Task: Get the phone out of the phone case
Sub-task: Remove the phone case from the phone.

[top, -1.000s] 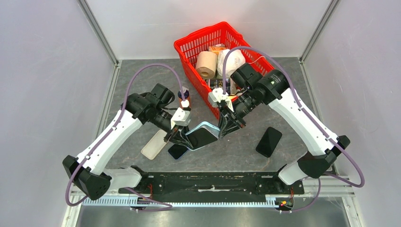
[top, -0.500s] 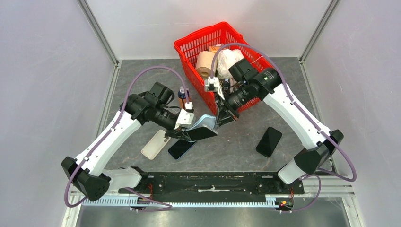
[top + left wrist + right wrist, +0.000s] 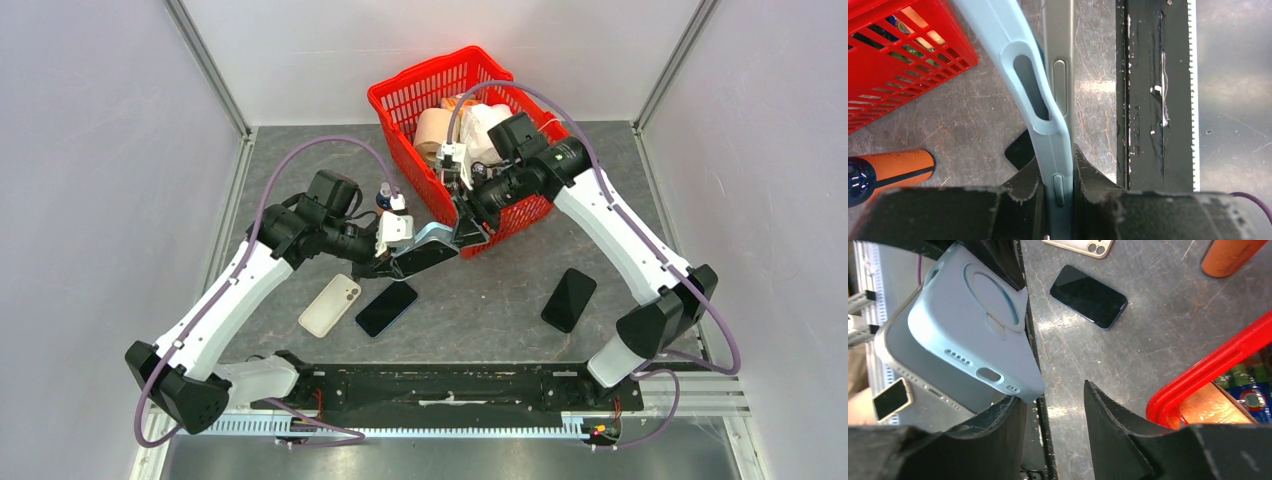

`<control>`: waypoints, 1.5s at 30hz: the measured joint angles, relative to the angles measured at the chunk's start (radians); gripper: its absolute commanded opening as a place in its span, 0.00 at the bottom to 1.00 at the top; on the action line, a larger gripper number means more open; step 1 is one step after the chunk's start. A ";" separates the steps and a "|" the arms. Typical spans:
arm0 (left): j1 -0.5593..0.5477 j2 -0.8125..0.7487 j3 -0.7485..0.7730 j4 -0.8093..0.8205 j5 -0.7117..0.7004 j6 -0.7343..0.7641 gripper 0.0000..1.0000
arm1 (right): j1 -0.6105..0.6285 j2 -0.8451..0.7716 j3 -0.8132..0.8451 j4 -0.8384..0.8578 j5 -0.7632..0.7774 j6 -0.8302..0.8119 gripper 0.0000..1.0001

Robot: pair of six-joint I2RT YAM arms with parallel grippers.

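Jaws of the left gripper [image 3: 1057, 167] are clenched on one end of the pale blue phone case [image 3: 998, 30], held mid-air so its far end is peeled off the silver-edged phone [image 3: 1058, 40], while the right gripper [image 3: 1051, 392] is spread beside the freed corner.

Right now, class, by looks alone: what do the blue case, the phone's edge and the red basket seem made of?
The case: soft matte silicone or rubber, probably; it bends off the phone. Its edge: satin metal, seemingly. The basket: glossy moulded plastic lattice.
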 measured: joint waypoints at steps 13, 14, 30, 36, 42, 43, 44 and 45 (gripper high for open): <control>0.050 -0.039 -0.076 0.120 0.074 -0.142 0.02 | -0.011 -0.179 0.036 -0.103 -0.003 -0.285 0.55; 0.051 -0.039 -0.077 0.124 0.075 -0.150 0.02 | -0.012 -0.184 0.042 -0.110 -0.014 -0.294 0.55; 0.053 -0.045 -0.081 0.160 0.076 -0.200 0.02 | -0.013 -0.119 0.095 -0.137 -0.160 -0.295 0.53; 0.053 -0.046 -0.081 0.163 0.076 -0.206 0.02 | -0.013 -0.110 0.095 -0.129 -0.175 -0.277 0.53; 0.053 -0.046 -0.082 0.163 0.076 -0.211 0.02 | -0.013 -0.105 0.095 -0.116 -0.183 -0.260 0.53; 0.053 -0.046 -0.082 0.164 0.076 -0.213 0.02 | -0.013 -0.102 0.095 -0.115 -0.184 -0.259 0.53; 0.053 -0.046 -0.082 0.164 0.076 -0.214 0.02 | -0.013 -0.100 0.095 -0.113 -0.185 -0.257 0.53; 0.053 -0.046 -0.082 0.164 0.076 -0.214 0.02 | -0.012 -0.097 0.095 -0.113 -0.186 -0.255 0.53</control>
